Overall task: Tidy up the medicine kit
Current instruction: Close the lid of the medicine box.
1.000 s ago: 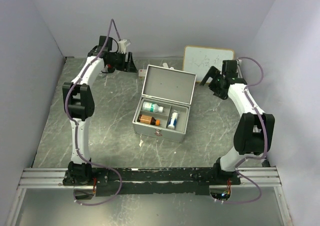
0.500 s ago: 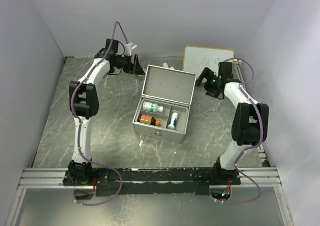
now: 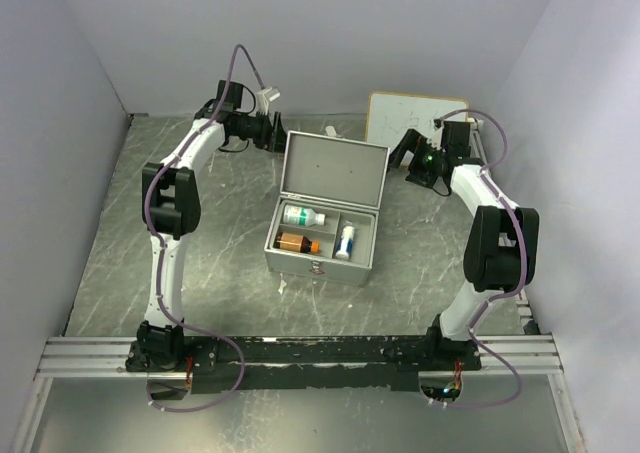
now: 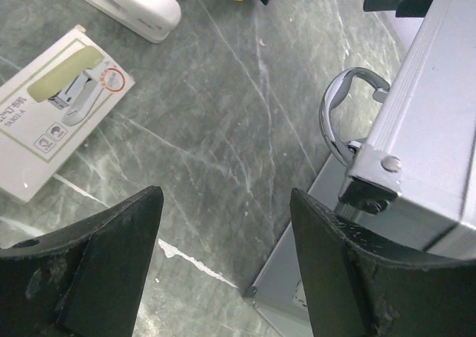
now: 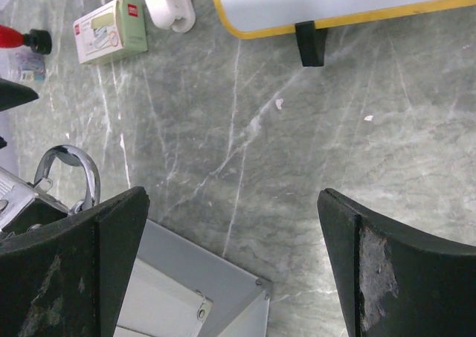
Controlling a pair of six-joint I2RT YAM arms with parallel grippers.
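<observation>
Medicine kit (image 3: 318,263), lid (image 3: 337,171) raised: left gripper (image 3: 272,131) and right gripper (image 3: 402,152), both spread, are flanking it; closing likely wants even pushes.

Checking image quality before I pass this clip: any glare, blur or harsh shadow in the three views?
Top external: even, soft light, sharp, whiteboard pale. Left wrist: bright glints on the handle of the medicine kit, near jaws dark. Right wrist: whiteboard washed out, table sharp.
</observation>
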